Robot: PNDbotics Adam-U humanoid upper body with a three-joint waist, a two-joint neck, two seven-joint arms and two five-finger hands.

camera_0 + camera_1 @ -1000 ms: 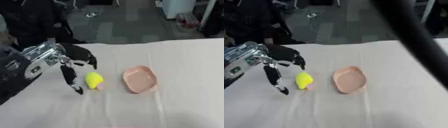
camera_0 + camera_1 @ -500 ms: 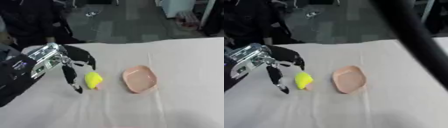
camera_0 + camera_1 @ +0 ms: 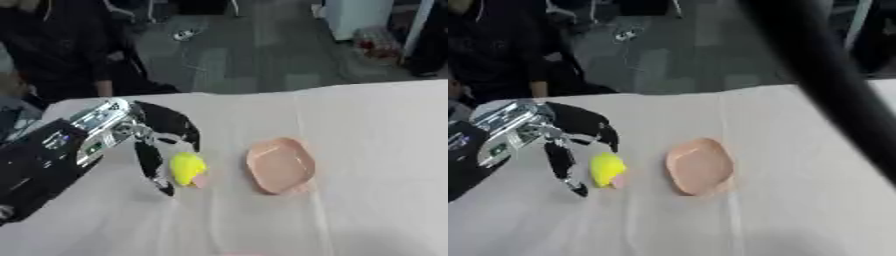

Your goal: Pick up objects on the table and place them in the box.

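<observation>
On the left part of the white counter [image 3: 367, 125] the left hand [image 3: 149, 130] arches over a yellow object [image 3: 186, 168] with a small pink piece at its lower edge. Its fingers [image 3: 150, 165] are spread apart, one on each side of the object, not clamped. Just to the right lies a shallow pink dish [image 3: 280, 165]. Bare cloth stretches toward the right and near edges.

Both head views look obliquely across the surface [image 3: 367, 130] to the floor beyond; they share the robot hand [image 3: 162, 137], the right eye sitting slightly rightward
</observation>
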